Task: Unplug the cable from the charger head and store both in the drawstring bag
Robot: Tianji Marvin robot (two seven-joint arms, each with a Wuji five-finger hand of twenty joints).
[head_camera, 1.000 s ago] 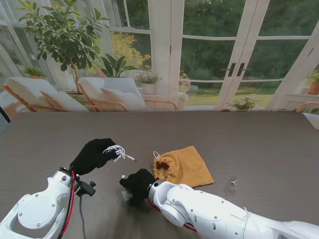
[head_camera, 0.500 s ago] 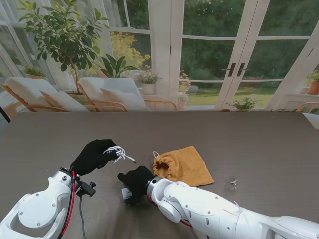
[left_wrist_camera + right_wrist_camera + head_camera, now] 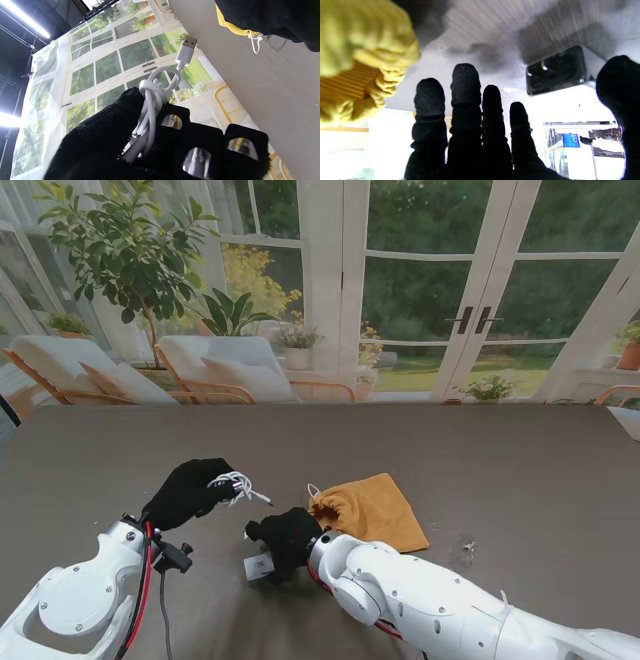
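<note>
- The left hand (image 3: 188, 492) is gripping the coiled white cable (image 3: 232, 484) above the table (image 3: 500, 470), on the robot's left side; its black-gloved fingers (image 3: 197, 147) are clenched around the bundle
- In the left wrist view the cable (image 3: 152, 100) is looping out past the fingertips, and its USB plug (image 3: 186, 50) is hanging free, plugged into nothing
- The charger head (image 3: 259, 566) is lying on the table, just on the nearer-to-me side of the right hand (image 3: 287, 538), apart from the cable
- The right hand is hovering low over the table between the charger head and the mouth of the drawstring bag (image 3: 368, 513); its fingers (image 3: 465, 85) are reaching out straight and released, grasping nothing
- In the right wrist view the charger head (image 3: 557, 67) is sitting between the spread thumb and the other fingers, not touching them, while the gathered yellow mouth of the bag (image 3: 365, 62) is showing close by on the other side
- The drawstring bag is lying flat, its puckered opening facing the right hand, and its white cord (image 3: 255, 42) is trailing on the table
</note>
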